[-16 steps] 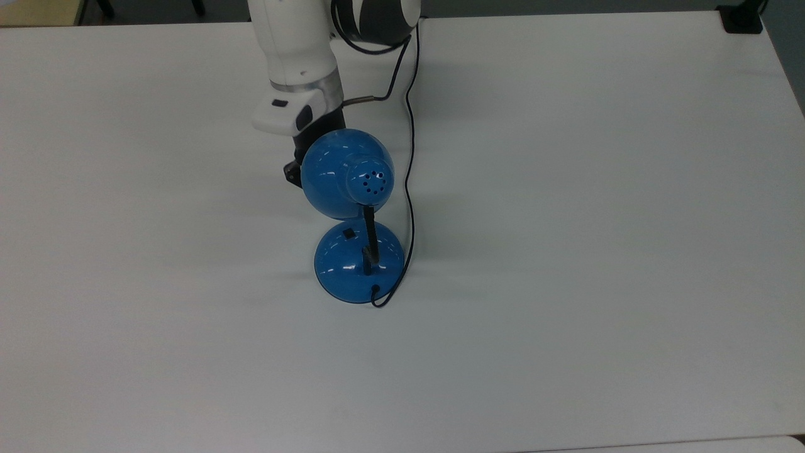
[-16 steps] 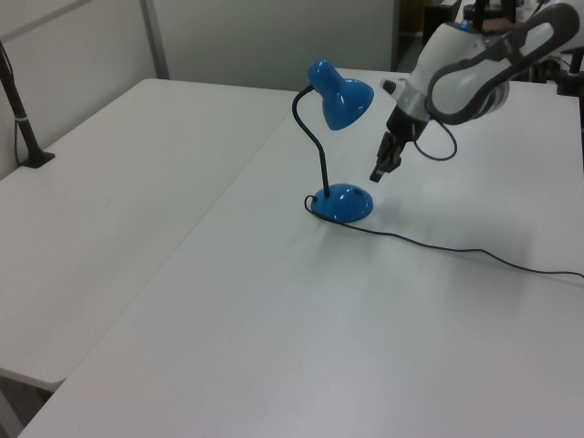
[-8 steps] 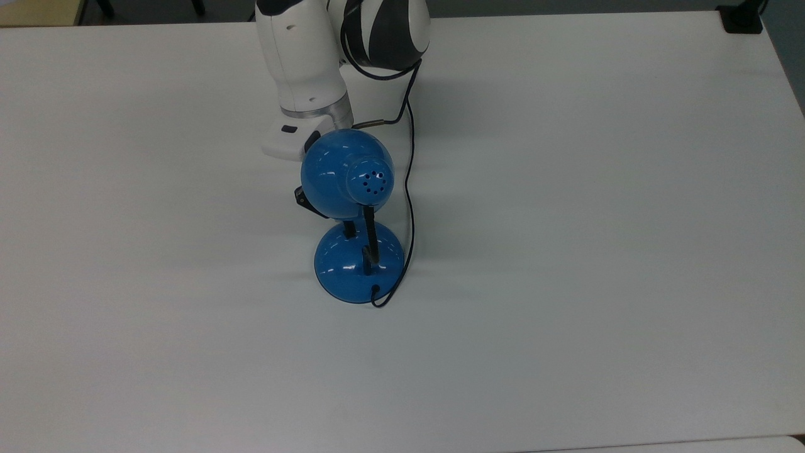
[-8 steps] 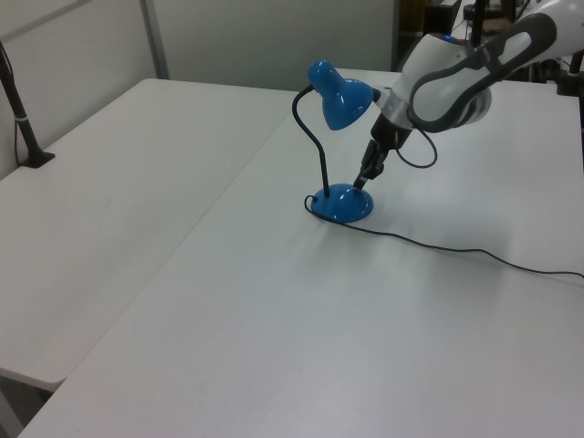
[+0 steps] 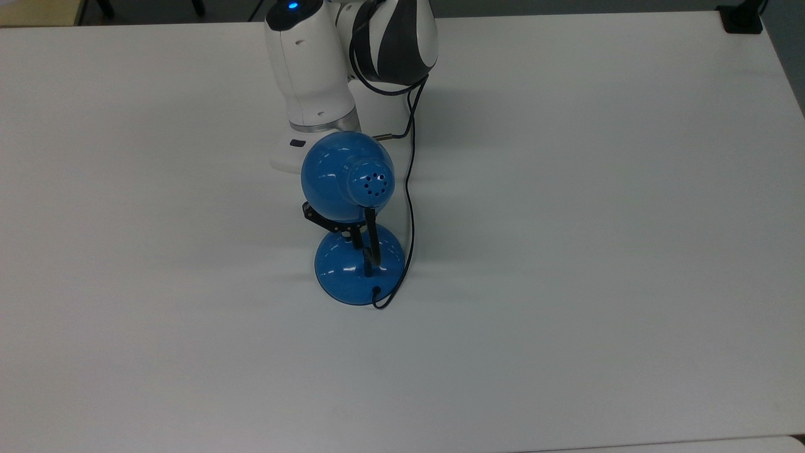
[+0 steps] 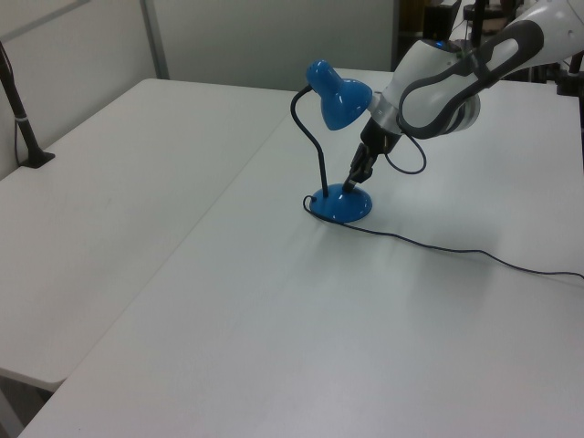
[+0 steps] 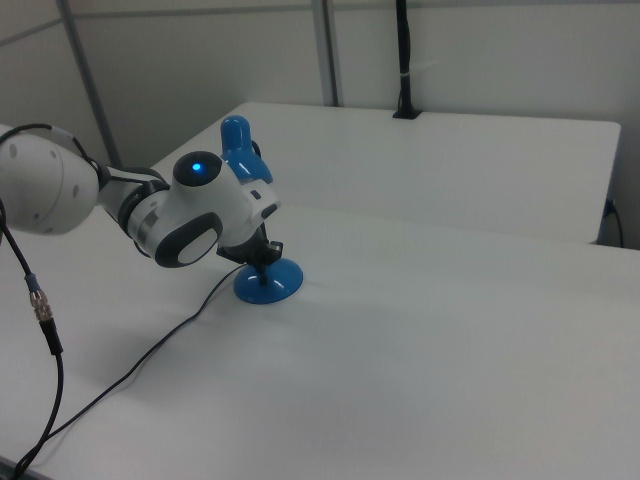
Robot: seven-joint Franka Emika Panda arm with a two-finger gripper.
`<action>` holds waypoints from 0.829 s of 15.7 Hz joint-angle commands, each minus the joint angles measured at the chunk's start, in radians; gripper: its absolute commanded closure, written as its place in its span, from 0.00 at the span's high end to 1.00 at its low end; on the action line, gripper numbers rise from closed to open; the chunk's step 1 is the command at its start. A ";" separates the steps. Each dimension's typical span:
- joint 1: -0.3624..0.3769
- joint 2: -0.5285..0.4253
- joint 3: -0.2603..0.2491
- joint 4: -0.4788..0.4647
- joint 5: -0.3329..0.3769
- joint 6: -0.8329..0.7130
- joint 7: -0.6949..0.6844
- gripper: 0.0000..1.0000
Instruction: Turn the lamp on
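Here, in the top view, I see the lamp point(image 5: 355, 220) standing near the middle of the white table point(image 5: 597, 251), its shade above the round base. The gripper point(image 5: 353, 238) reaches down under the shade and its tip is on the top of the base, at the side toward the arm point(image 5: 308, 75). The cord point(image 5: 410, 189) runs along the top view's right of the lamp.

In the left view, the gripper point(image 6: 354, 179) points down at a slant and meets the base at the left view's right side. The fingers are together.

In the right view, the gripper point(image 7: 263, 268) comes to the base just beside the neck. There are no containers here.
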 commanded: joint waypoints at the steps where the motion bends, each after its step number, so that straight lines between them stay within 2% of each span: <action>1: 0.001 -0.005 0.006 0.010 0.035 0.015 -0.022 0.00; 8: -0.003 -0.062 0.005 -0.033 0.035 -0.003 -0.026 0.00; 13: 0.001 -0.096 -0.035 -0.033 0.034 -0.134 -0.035 0.00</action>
